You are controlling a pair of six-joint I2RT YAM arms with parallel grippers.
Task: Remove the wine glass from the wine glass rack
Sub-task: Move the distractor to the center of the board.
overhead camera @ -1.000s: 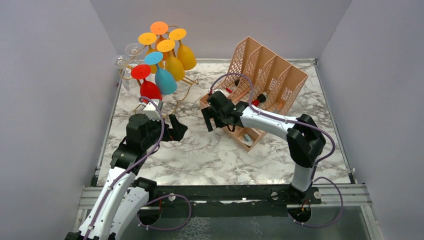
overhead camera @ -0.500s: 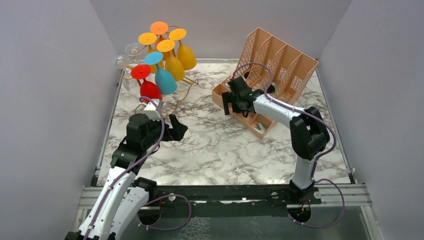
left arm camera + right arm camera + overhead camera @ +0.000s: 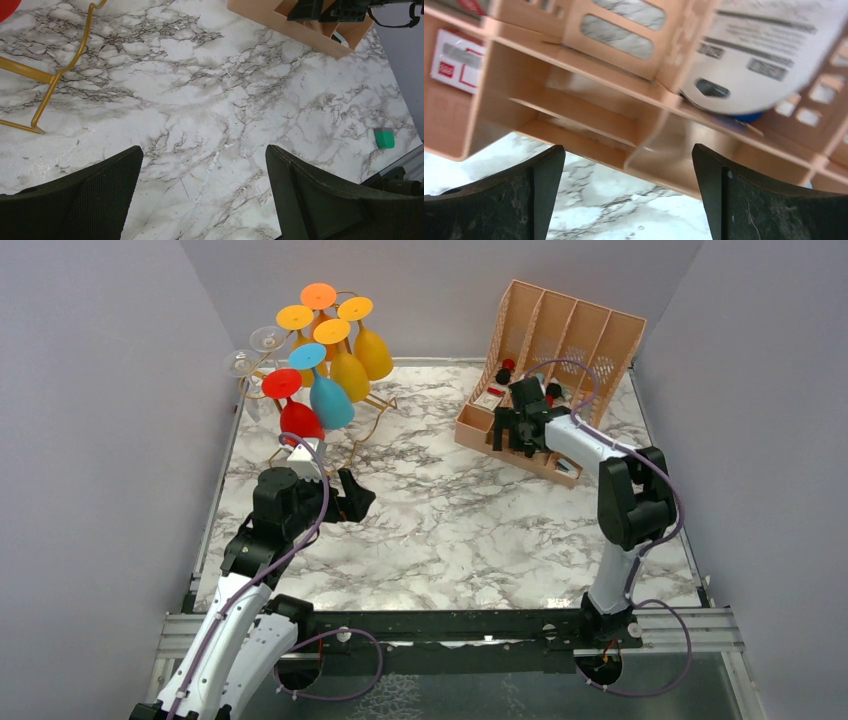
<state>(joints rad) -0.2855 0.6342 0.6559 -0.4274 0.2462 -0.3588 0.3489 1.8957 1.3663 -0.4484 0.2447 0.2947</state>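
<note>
Rack [image 3: 52, 77] of thin gold wire

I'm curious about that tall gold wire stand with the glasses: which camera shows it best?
The top external view: it shows the whole wine glass rack at the far left, with coloured glasses hanging on it. The left wrist view catches only part of its wire base. The right wrist view shows none of it.
</note>
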